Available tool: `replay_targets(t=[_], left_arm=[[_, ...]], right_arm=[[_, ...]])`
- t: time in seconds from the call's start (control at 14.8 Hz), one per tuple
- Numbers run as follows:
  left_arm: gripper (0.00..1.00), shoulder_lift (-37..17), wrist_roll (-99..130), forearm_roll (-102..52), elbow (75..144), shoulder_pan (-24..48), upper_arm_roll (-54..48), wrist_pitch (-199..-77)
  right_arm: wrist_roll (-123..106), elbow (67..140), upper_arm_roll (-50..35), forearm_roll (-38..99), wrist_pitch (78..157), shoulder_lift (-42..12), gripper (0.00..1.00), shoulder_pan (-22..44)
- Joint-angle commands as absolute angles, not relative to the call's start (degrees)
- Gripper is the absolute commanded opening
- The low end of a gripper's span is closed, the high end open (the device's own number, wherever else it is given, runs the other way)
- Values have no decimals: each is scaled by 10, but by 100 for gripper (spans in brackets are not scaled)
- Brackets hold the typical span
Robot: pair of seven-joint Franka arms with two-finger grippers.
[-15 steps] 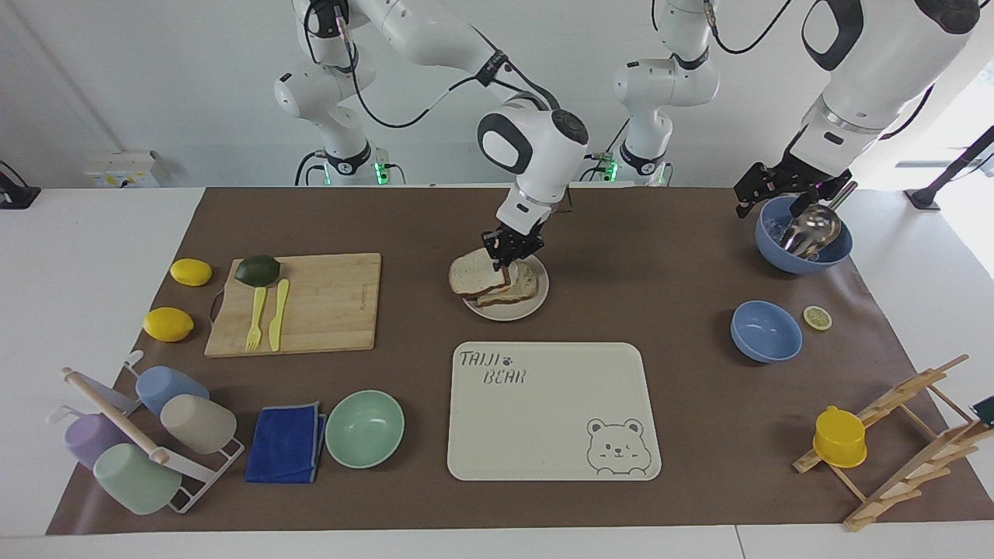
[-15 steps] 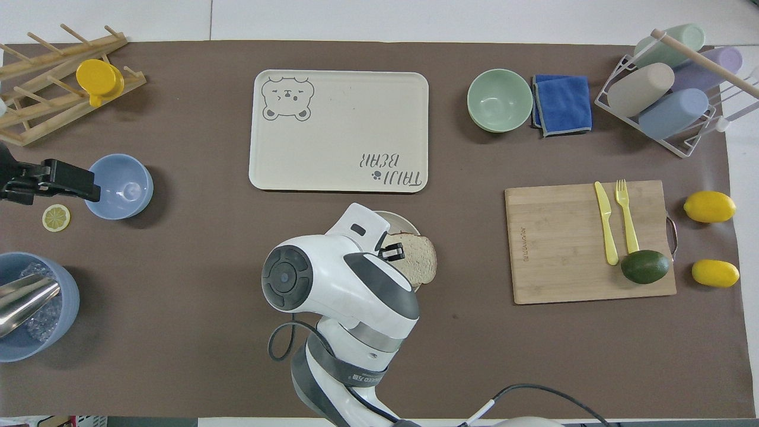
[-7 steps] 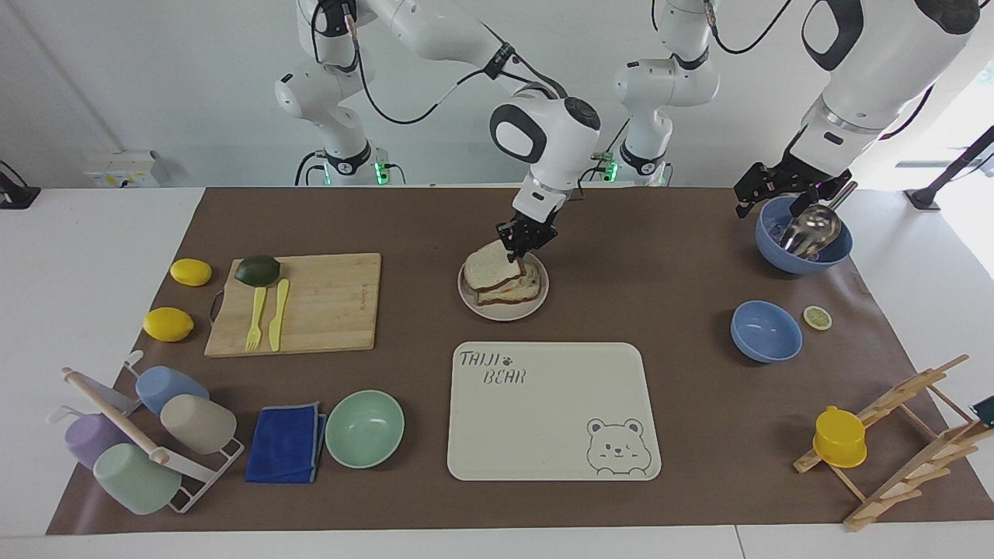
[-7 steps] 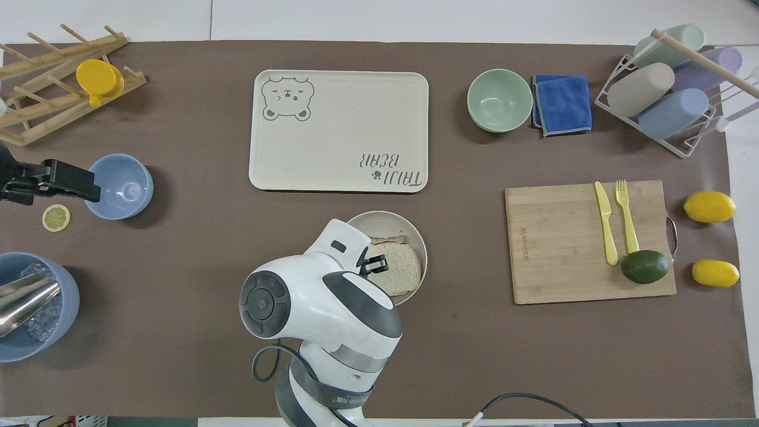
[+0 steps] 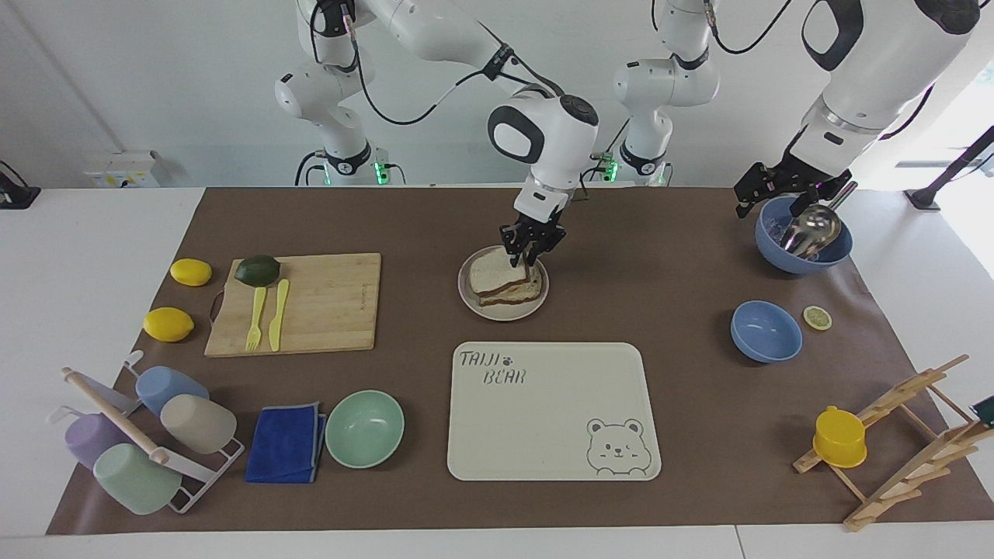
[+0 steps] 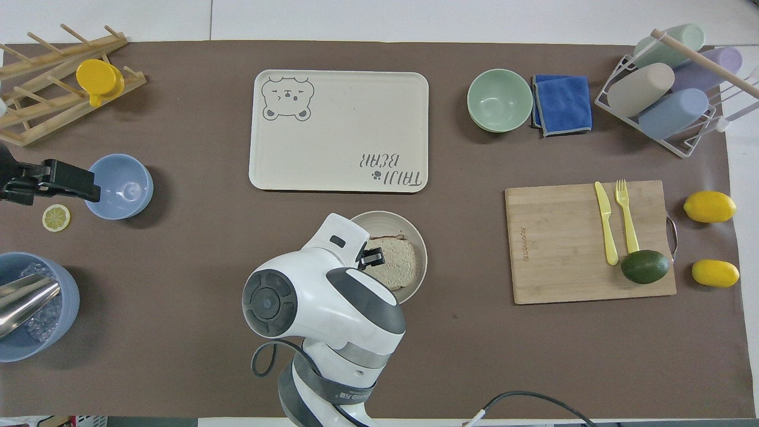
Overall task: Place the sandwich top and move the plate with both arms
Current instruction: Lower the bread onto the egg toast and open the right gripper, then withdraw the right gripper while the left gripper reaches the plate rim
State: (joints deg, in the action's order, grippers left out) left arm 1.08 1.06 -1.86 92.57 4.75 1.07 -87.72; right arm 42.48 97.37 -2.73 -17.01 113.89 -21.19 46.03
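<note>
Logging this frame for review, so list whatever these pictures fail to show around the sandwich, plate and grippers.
- Right gripper: whether it grips the sandwich top is too small to tell in the facing view; overhead, its own arm covers it.
- Sandwich filling: hidden under the top slice.
- Plate: one side hidden overhead by the arm.
- Left gripper: cut off overhead; fingers unclear over the blue bowl.

Facing view high across table toward robots, overhead view steeply down, both spanning whole table [image 5: 116,233]
</note>
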Motion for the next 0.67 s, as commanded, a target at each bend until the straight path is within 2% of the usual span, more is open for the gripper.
replay_targets(t=[0.0, 0.2, 0.4, 0.47, 0.61], left_arm=[[100, 13, 8, -10, 926, 46, 10, -870], [100, 23, 9, -10, 947, 47, 9, -878], [100, 45, 8, -18, 989, 54, 7, -884], [100, 65, 13, -32, 1035, 60, 6, -910], [100, 130, 35, -79, 1174, 89, 6, -1008]], right_arm=[[435, 966, -32, -159, 1160, -209, 100, 431], [430, 937, -33, -149, 1154, -195, 100, 381], [369, 935, -32, -85, 1110, -143, 100, 308], [326, 933, -31, -61, 1085, -123, 100, 282], [249, 931, -29, -28, 1026, -85, 100, 219]])
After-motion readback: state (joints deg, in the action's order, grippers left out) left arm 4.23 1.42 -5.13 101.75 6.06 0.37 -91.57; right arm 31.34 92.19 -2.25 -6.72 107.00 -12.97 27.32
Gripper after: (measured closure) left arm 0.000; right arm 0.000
